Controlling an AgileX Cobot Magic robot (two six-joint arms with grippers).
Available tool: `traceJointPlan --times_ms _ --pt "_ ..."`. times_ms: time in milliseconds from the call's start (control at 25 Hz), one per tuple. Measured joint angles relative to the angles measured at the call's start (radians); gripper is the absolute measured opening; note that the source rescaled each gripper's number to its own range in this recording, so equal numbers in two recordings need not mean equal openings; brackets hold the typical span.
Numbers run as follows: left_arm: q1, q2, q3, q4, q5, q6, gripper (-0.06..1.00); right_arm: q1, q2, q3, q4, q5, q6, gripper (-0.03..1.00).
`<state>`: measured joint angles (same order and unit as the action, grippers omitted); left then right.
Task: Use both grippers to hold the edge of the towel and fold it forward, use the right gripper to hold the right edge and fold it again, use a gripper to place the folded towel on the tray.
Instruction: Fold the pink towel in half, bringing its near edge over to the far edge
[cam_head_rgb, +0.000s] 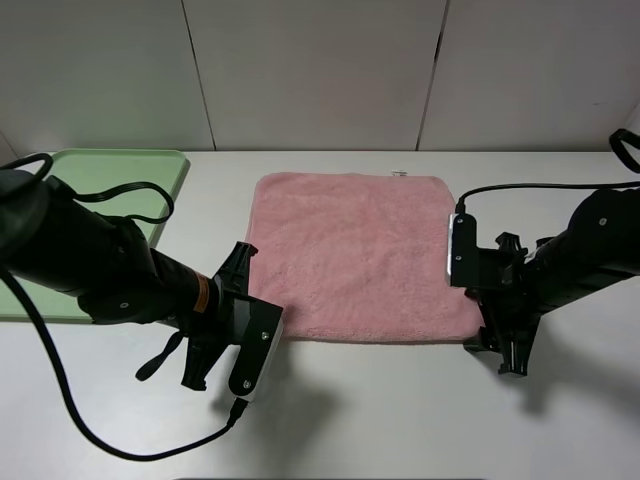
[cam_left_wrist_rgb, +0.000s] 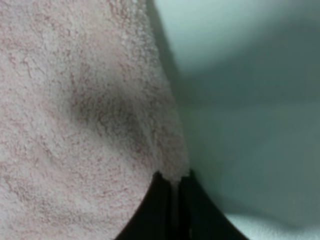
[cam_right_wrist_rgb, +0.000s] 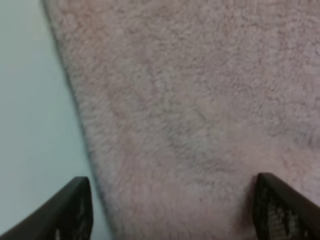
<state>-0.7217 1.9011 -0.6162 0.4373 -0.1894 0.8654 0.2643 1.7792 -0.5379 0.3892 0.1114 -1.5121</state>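
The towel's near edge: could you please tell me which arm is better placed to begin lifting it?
Left. The left gripper is already shut on a near corner of the towel; the right gripper has its jaws open over the other near corner, not yet gripping.

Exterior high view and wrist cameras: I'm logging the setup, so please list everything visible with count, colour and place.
towel: one, salmon pink, flat mid-table
tag: one, white, on the towel's far hem
tray: one, light green, table's far left
table: one, white, under everything
left gripper: one, black, fingers shut on the towel's near left corner
right gripper: one, black, fingers open astride the towel's right edge
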Motion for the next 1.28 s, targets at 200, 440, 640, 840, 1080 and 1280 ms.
traceJointPlan --times_ms 200,440,640,840,1080,1280 --pt "0.000 0.000 0.000 0.000 0.000 0.000 0.00 0.005 0.011 -0.003 0.007 -0.017 0.009 0.58" --pt "0.000 0.000 0.000 0.000 0.000 0.000 0.00 0.009 0.019 -0.003 0.005 -0.048 0.009 0.34" --pt "0.000 0.000 0.000 0.000 0.000 0.000 0.00 0.011 0.026 -0.003 0.002 -0.059 0.009 0.23" --pt "0.000 0.000 0.000 0.000 0.001 0.000 0.00 0.011 0.027 -0.003 -0.002 -0.063 0.006 0.01" --pt "0.000 0.000 0.000 0.000 0.001 0.000 0.00 0.011 0.029 -0.003 -0.011 -0.068 0.006 0.00" --pt "0.000 -0.004 0.000 0.000 0.003 0.000 0.00 0.011 0.003 -0.003 -0.047 -0.059 0.006 0.00"
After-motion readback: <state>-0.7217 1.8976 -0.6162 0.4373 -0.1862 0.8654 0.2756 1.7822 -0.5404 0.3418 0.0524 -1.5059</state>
